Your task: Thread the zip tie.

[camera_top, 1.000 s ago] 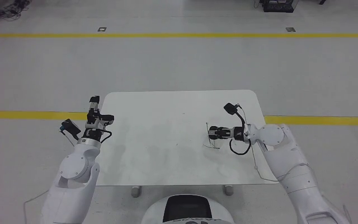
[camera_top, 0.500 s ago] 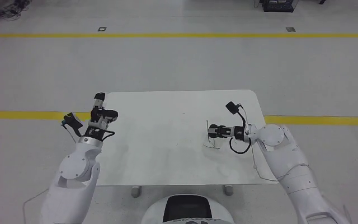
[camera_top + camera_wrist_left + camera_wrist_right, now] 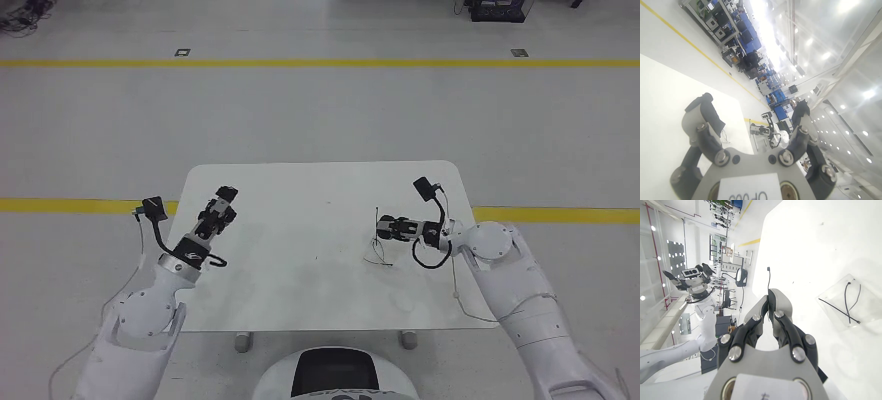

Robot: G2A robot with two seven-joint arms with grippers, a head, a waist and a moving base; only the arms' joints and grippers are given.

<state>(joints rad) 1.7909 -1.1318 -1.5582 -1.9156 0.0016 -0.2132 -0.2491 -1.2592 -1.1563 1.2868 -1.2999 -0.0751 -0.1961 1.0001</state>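
right gripper [image 3: 769,292]: closed on thin black plastic zip tie [image 3: 769,278], right of centre in top view
left gripper [image 3: 753,101]: spread wide, empty
handling: probably light, whippy, slick; pinch just below head

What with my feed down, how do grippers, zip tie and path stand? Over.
Right gripper shut on zip tie, head end sticking out past the tips. Left gripper open, empty, above table. Spare ties in clear tray aside, not in the way.

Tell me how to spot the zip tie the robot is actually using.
Look at the white table, toward the right pincer above it. The black zip tie is pinched between its tips, unlike the loose ties lying in the clear tray.
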